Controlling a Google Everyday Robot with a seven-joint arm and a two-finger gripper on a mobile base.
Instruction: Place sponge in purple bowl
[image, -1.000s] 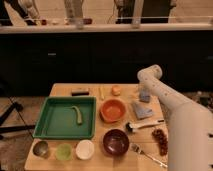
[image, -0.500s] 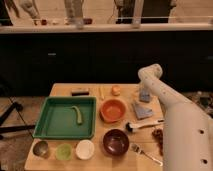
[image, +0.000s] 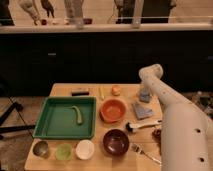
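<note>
The sponge (image: 145, 98) is a small blue-grey block at the back right of the wooden table. My gripper (image: 145, 92) hangs straight down from the white arm and sits right on the sponge, covering its top. The purple bowl (image: 116, 141) stands near the front edge, left of the arm and well in front of the gripper. It holds nothing.
A flat grey-blue cloth (image: 141, 110) lies just in front of the sponge. An orange bowl (image: 113, 110) sits mid-table and a green tray (image: 52, 122) on the left. A white-handled brush (image: 144, 125), a fork (image: 146, 153), an orange fruit (image: 116, 90) and three small cups (image: 85, 149) are also here.
The arm stays in the same spot over the sponge. Nothing on the table has visibly moved.
</note>
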